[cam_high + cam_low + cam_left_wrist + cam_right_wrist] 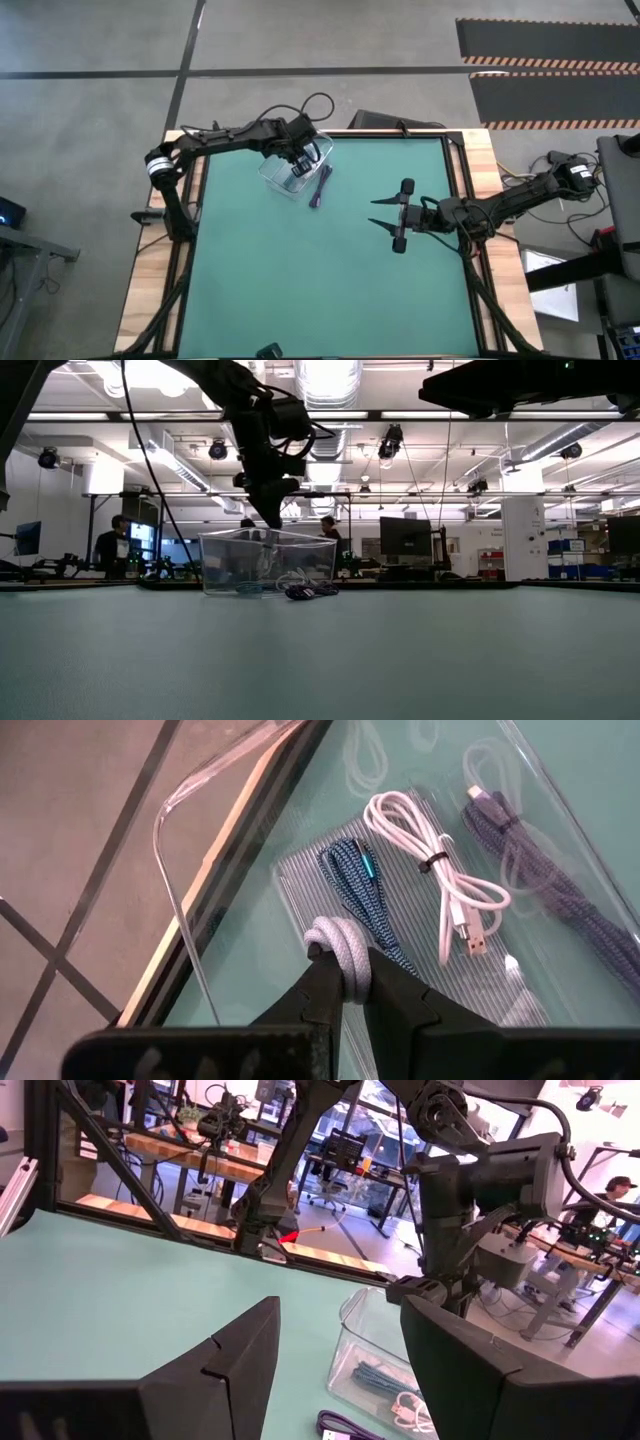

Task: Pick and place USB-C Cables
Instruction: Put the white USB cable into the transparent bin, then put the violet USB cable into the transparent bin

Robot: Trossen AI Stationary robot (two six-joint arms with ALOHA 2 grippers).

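Our left gripper (345,982) is clenched on a white cable (338,942) above the clear box (296,168), which holds a teal cable (362,893) and another white cable (440,870), while the purple cable (320,187) lies just outside and our right gripper (399,215) waits spread open mid-table.

**Four cables, three in the box**

Between my left gripper's (345,982) closed fingers I hold a looped white cable (340,948) above the clear box (200,850). On its floor lie a folded teal braided cable (362,895) and a tied white cable (440,870). The dark purple cable (320,187) lies on the mat just outside the box's wall, near the far edge.
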